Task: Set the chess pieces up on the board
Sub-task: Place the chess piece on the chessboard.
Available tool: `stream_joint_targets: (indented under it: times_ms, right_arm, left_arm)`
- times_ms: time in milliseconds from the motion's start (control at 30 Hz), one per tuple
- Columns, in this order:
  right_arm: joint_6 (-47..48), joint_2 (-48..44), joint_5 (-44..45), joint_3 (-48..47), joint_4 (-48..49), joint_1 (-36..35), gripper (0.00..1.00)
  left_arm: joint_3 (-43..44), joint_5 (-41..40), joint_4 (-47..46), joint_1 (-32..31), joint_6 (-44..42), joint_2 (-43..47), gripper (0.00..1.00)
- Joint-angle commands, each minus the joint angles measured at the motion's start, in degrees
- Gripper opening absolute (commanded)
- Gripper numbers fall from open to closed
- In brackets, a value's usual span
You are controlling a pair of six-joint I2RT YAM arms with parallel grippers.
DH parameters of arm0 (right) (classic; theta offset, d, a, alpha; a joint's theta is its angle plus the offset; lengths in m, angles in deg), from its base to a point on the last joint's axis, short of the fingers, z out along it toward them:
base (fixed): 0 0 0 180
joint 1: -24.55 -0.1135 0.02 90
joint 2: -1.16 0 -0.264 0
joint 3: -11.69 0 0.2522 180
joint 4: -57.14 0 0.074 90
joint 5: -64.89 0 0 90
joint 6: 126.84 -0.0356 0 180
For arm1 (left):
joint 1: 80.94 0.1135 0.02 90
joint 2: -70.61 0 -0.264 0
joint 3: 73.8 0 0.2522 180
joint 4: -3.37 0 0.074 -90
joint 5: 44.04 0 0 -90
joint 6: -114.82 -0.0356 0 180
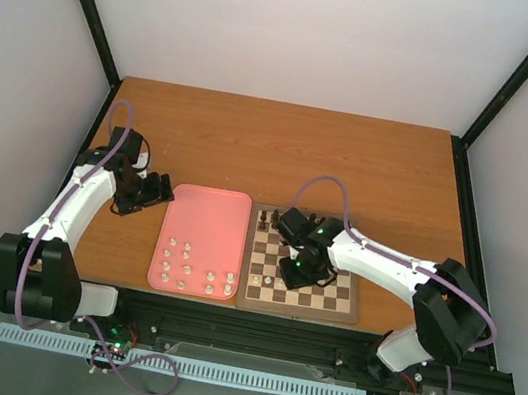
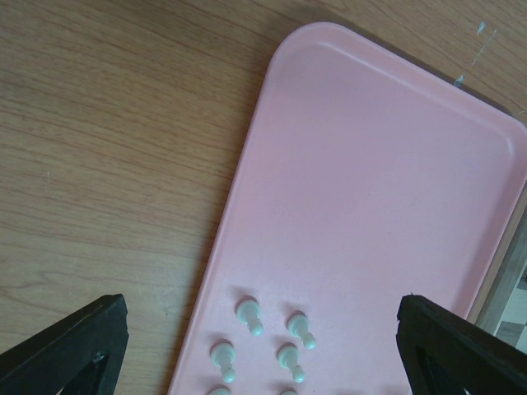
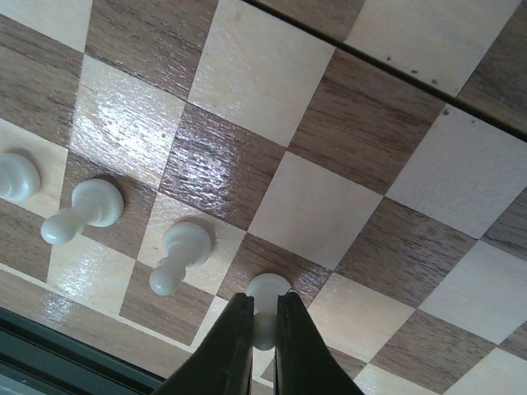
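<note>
The wooden chessboard (image 1: 324, 291) lies right of the pink tray (image 1: 208, 219). My right gripper (image 3: 264, 306) is shut on a white pawn (image 3: 268, 290) standing on a dark square near the board's front edge (image 1: 294, 270). Three other white pieces stand to its left in the same row: one (image 3: 183, 247), another (image 3: 92, 203) and a third (image 3: 15, 175). Dark pieces (image 1: 266, 220) stand at the board's far left corner. My left gripper (image 1: 159, 188) hovers open and empty above the tray's left edge. Several white pieces (image 2: 247, 311) stand on the tray's near half.
Several more white pieces (image 1: 192, 274) stand on the tray's near end. The board's brown border (image 3: 49, 313) and the black rail (image 1: 251, 332) run just beyond the held pawn. Bare wooden table (image 1: 282, 150) lies behind tray and board.
</note>
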Motion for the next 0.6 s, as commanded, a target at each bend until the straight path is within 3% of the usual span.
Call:
stream_joint_targets:
  times_ms: [0,567]
  right_arm:
    - [0.0,0.61,1.27,-0.26,0.49,0.1,0.03]
    - [0.33,2.32,2.36,-1.13,0.78,0.14,0.05]
  left_arm:
    - [1.39,0.34,-0.69,0.17,0.56,-0.77,1.0]
    - [1.52,0.24,-0.54,0.17,0.4,-1.02,1.0]
